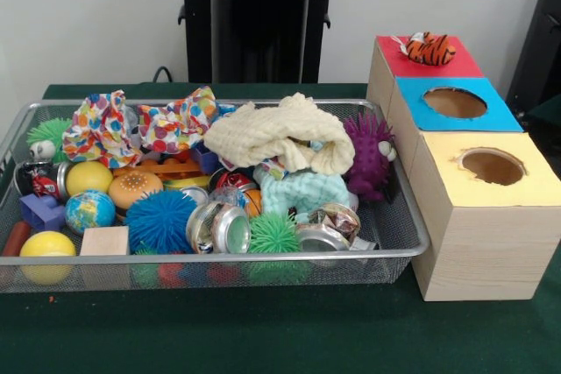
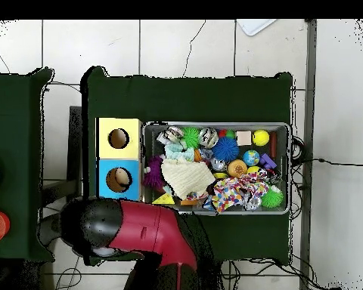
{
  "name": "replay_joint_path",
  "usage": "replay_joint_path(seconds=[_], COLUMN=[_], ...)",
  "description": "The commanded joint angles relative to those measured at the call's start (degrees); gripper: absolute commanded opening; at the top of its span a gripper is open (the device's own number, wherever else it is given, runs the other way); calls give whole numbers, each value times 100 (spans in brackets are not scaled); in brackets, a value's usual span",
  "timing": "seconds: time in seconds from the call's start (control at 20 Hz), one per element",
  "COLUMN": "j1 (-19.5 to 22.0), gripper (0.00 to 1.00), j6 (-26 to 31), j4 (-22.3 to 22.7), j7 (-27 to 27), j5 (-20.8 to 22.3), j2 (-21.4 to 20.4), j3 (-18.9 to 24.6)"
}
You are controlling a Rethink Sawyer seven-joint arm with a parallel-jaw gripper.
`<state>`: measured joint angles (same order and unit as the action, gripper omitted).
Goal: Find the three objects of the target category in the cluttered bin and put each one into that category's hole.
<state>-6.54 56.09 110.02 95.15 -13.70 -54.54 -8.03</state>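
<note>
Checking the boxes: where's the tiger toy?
In the front view, the tiger toy lies on the red box top, farthest back, behind the blue box.

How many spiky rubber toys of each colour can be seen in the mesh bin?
Green spiky balls: 2
Blue spiky ball: 1
Purple spiky toy: 1
Total: 4
</note>
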Motion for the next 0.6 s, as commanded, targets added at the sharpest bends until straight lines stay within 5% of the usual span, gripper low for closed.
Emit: replay_joint_path(seconds=[0.05,0.6], j1=[100,127], gripper=[0,0], j6=[-1326,-1944], j4=[498,734], j7=[939,945], j5=[-82,-89], j2=[69,323], j3=[186,318])
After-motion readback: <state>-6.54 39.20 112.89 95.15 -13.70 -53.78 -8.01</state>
